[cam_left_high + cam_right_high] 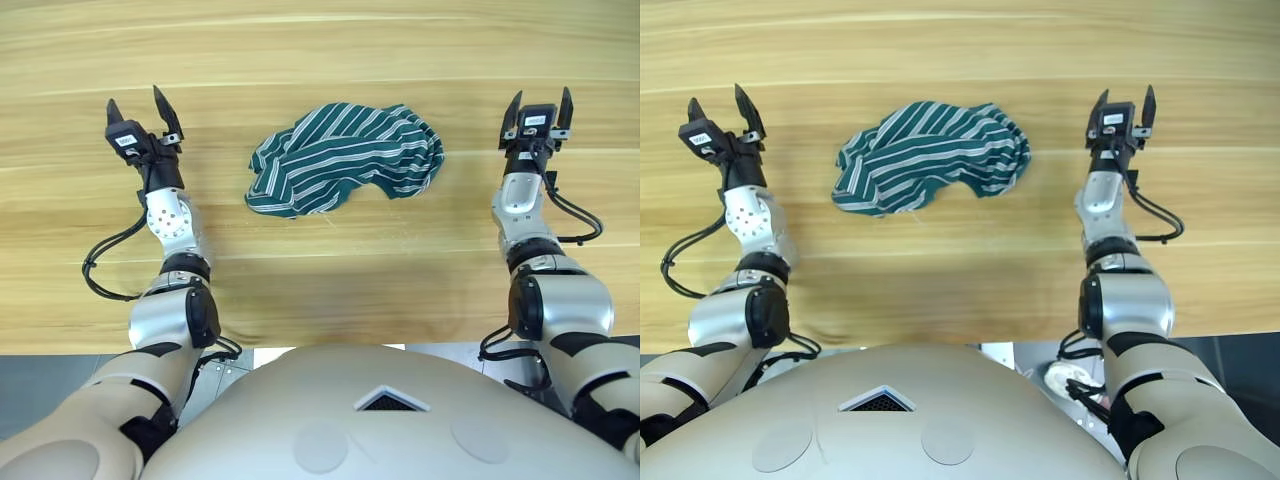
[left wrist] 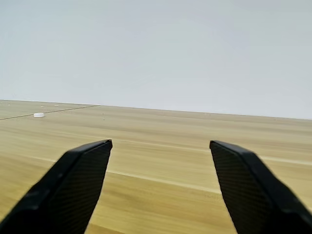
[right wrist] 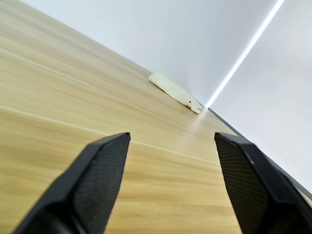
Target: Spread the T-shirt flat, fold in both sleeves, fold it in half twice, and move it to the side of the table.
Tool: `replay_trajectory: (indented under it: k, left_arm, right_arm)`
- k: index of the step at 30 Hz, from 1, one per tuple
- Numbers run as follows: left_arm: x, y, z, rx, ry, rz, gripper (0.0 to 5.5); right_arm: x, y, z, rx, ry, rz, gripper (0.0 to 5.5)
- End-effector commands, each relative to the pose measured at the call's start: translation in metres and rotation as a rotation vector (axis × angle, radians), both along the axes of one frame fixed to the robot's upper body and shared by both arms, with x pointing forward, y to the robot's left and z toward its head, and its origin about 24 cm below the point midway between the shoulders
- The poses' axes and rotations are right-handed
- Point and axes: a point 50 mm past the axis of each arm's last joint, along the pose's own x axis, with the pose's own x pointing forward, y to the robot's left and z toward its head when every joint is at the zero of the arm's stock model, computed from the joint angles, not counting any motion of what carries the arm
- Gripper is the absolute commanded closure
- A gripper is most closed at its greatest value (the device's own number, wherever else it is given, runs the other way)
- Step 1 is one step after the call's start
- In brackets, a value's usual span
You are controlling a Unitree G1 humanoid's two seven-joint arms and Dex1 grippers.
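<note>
A dark green T-shirt with white stripes lies crumpled in a heap at the middle of the wooden table. My left gripper stands open to the left of the heap, well apart from it, with nothing between its fingers. On the other side my right gripper is also open and holds nothing, a short way from the shirt's right edge. Both wrist views look past black fingertips over bare wood.
A pale cream cloth lies far off near the table's edge by the wall in the right wrist view. A small white object sits far away on the table in the left wrist view. Bare wood surrounds the shirt.
</note>
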Motion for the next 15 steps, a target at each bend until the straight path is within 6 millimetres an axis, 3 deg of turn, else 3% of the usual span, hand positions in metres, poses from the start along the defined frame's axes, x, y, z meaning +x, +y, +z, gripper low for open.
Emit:
replay_trajectory:
  k: [1,8,15]
  left_arm:
    - [-0.0027,0.001,-0.0004,0.001,-0.01,0.013,1.78]
    - [-0.0032,0.003,-0.0009,0.041,0.008,0.055,1.78]
    - [-0.0024,0.0008,-0.0024,0.06,0.027,0.044,1.78]
  right_arm:
    - [0.002,0.0023,0.0019,0.013,-0.012,0.006,2.29]
    - [0.0015,0.0012,0.002,0.024,-0.015,0.003,2.29]
    - [0.0012,0.0085,0.0103,0.16,-0.11,0.103,2.29]
